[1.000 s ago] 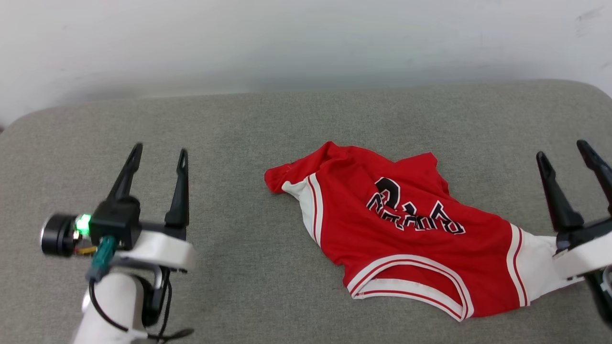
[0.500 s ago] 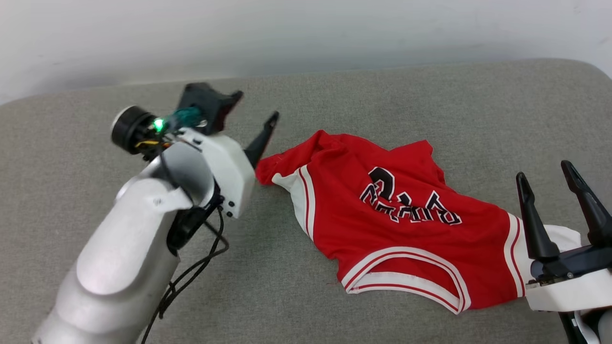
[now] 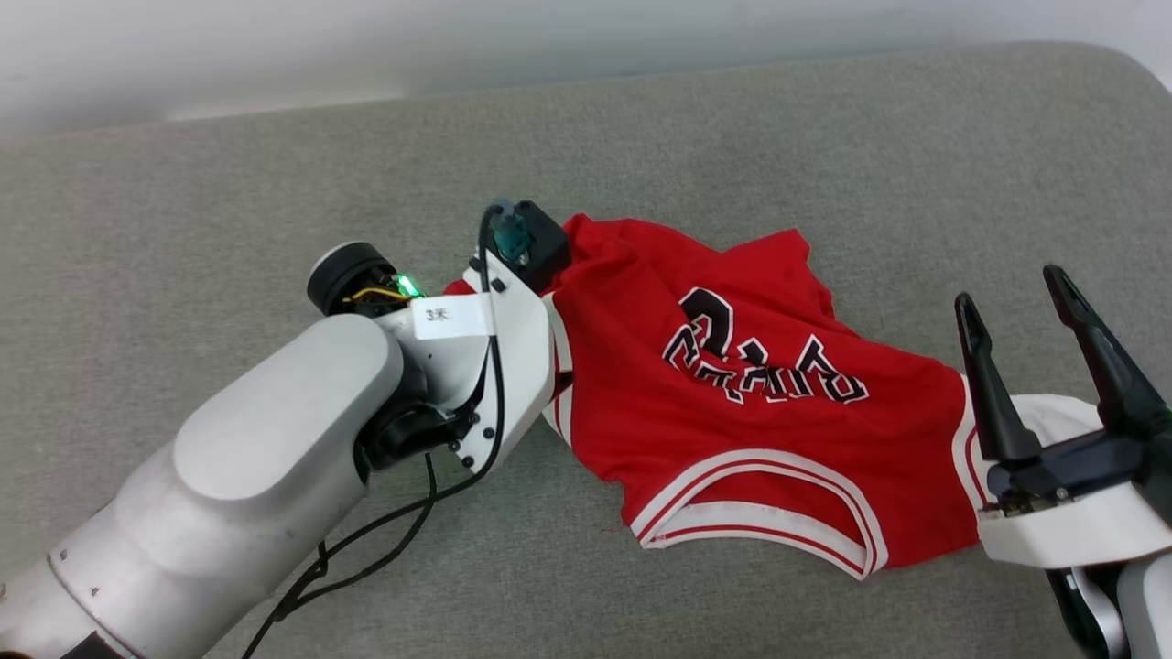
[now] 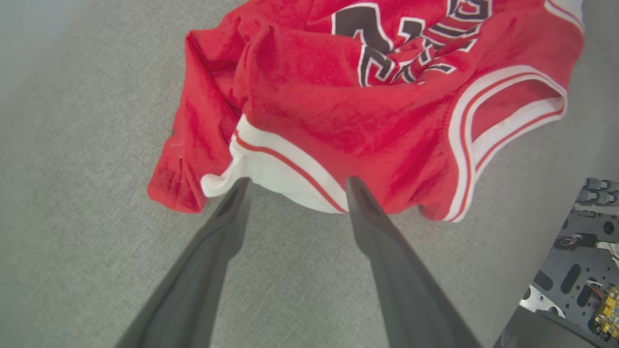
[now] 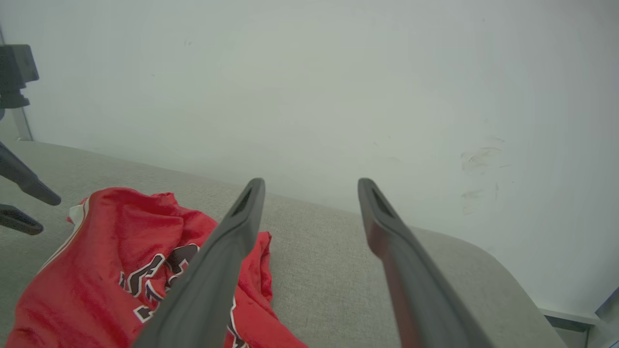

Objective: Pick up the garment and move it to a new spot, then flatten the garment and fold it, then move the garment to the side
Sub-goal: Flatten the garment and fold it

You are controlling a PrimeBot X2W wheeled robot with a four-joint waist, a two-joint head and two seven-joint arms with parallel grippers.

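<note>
The garment (image 3: 751, 412), a red T-shirt with white sleeves and black-and-white lettering, lies rumpled on the grey surface, collar toward me. My left gripper (image 4: 297, 182) is open and pointing down at the shirt's left end, one fingertip on each side of the white sleeve (image 4: 275, 171); whether they touch the cloth is unclear. In the head view the left wrist (image 3: 494, 339) hides those fingers. My right gripper (image 3: 1007, 288) stands open beside the shirt's right end, above the other white sleeve (image 3: 1044, 421), holding nothing. The garment (image 5: 96, 270) lies below and left of the open right gripper (image 5: 310, 182).
The grey padded surface (image 3: 275, 165) runs back to a white wall (image 3: 549, 37) and curves off at its far right corner (image 3: 1126, 82). A black cable (image 3: 385, 522) hangs from my left arm. Part of my base (image 4: 580, 270) shows beside the surface.
My left arm has swung forward and right, from the open surface to the shirt's left sleeve, and now points down at it. The head camera has tilted down. The right gripper stays open beside the shirt.
</note>
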